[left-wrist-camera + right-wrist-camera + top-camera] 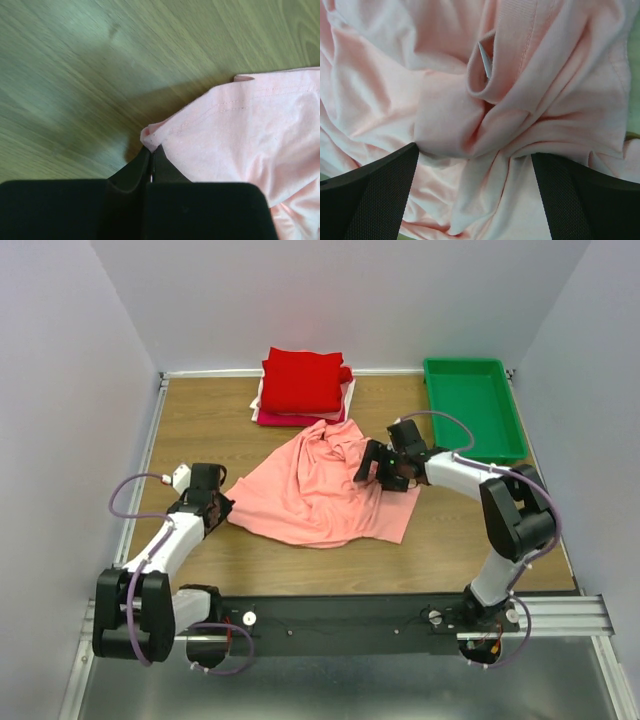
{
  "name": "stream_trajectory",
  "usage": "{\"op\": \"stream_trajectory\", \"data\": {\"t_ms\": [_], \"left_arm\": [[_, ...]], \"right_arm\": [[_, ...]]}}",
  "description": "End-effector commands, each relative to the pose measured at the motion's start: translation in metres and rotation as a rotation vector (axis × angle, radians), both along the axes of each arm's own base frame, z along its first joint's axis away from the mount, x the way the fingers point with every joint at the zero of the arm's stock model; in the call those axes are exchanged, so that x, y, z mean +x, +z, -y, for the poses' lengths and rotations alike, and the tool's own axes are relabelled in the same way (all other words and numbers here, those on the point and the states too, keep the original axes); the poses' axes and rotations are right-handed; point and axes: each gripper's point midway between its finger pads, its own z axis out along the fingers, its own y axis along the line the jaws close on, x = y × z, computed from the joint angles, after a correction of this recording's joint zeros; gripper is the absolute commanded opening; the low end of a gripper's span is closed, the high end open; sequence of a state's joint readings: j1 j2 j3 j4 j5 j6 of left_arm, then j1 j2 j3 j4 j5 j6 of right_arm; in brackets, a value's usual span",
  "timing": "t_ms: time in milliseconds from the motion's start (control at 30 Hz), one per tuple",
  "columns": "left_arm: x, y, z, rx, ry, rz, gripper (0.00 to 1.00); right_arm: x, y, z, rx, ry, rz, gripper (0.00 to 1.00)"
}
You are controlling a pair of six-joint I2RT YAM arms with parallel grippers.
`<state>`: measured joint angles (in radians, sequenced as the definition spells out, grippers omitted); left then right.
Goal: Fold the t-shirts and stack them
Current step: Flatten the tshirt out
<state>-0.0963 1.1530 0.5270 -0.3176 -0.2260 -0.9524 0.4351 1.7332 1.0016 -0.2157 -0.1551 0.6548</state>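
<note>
Starting at the left: the left gripper [151, 150] has its black jaws pinched tight together, with a stitched hem corner of the salmon-pink t-shirt [315, 490] clamped between them. The wrist view shows the seam line running along that edge. No print or logo shows on the cloth.

The shirt is soft, thin jersey, lying rumpled on the wood-grain table [200, 420]. It's flatter at its near edge and bunched into ridges at its far side. Just beyond that far side sits the folded stack: the bright red t-shirt [303, 380] on top, a puffy rectangle, with the white t-shirt [261, 400] and the magenta t-shirt [285, 421] peeking out beneath.

Over at the shirt's right edge, the right gripper [475, 152] is spread wide. Its mesh-textured fingers [375, 195] sit either side of a bunched fold by the ribbed collar, gripping nothing. A small pale tag [485, 60] shows inside the collar, but no writing on it can be read.

Right of the shirt, and apart from it, is the green plastic tray [475, 410], glossy and rectangular.
</note>
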Motion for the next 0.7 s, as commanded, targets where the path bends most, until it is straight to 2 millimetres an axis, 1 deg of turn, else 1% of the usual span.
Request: {"op": "stream_trajectory", "data": {"t_ms": [0, 67, 100, 133, 200, 233, 267, 300, 333, 400, 433, 467, 500, 567, 600, 667], "left_arm": [[0.001, 0.011, -0.031, 0.060, 0.086, 0.030, 0.00], [-0.001, 0.016, -0.038, 0.074, 0.109, 0.045, 0.00], [-0.001, 0.017, -0.038, 0.076, 0.112, 0.052, 0.00], [0.001, 0.023, -0.037, 0.070, 0.109, 0.078, 0.00], [0.002, 0.026, -0.036, 0.066, 0.099, 0.099, 0.00], [0.003, 0.031, -0.034, 0.057, 0.089, 0.117, 0.00], [0.003, 0.034, -0.033, 0.058, 0.081, 0.127, 0.00], [0.004, 0.037, -0.033, 0.056, 0.078, 0.137, 0.00], [0.004, 0.042, -0.033, 0.058, 0.083, 0.154, 0.00], [0.003, 0.046, -0.035, 0.062, 0.091, 0.170, 0.00], [0.003, 0.051, -0.035, 0.060, 0.097, 0.188, 0.00], [0.004, 0.054, -0.036, 0.062, 0.100, 0.201, 0.00], [0.003, 0.054, -0.035, 0.059, 0.098, 0.207, 0.00], [0.004, 0.057, -0.035, 0.055, 0.092, 0.230, 0.00], [0.003, 0.055, -0.034, 0.054, 0.089, 0.229, 0.00], [0.003, 0.053, -0.034, 0.052, 0.089, 0.224, 0.00]], "right_arm": [[0.006, -0.017, -0.003, -0.080, 0.011, -0.005, 1.00], [0.005, -0.010, 0.008, -0.117, -0.019, 0.026, 1.00], [0.006, 0.008, 0.012, -0.116, -0.036, 0.071, 1.00], [0.001, 0.009, 0.028, -0.167, -0.071, 0.083, 1.00], [-0.005, 0.019, 0.041, -0.201, -0.099, 0.116, 1.00], [-0.008, 0.033, 0.049, -0.213, -0.116, 0.153, 1.00], [-0.015, 0.026, 0.065, -0.274, -0.135, 0.154, 1.00], [-0.019, 0.027, 0.074, -0.300, -0.158, 0.160, 1.00], [-0.026, 0.026, 0.090, -0.350, -0.192, 0.145, 1.00], [-0.042, 0.016, 0.108, -0.383, -0.246, 0.077, 1.00], [-0.050, 0.013, 0.115, -0.403, -0.258, 0.046, 1.00], [-0.062, 0.009, 0.123, -0.435, -0.268, 0.007, 1.00], [-0.072, 0.003, 0.127, -0.444, -0.284, -0.026, 1.00], [-0.087, -0.004, 0.131, -0.450, -0.290, -0.073, 1.00], [-0.093, -0.006, 0.132, -0.446, -0.300, -0.089, 1.00], [-0.099, -0.009, 0.136, -0.453, -0.315, -0.102, 1.00]]}}
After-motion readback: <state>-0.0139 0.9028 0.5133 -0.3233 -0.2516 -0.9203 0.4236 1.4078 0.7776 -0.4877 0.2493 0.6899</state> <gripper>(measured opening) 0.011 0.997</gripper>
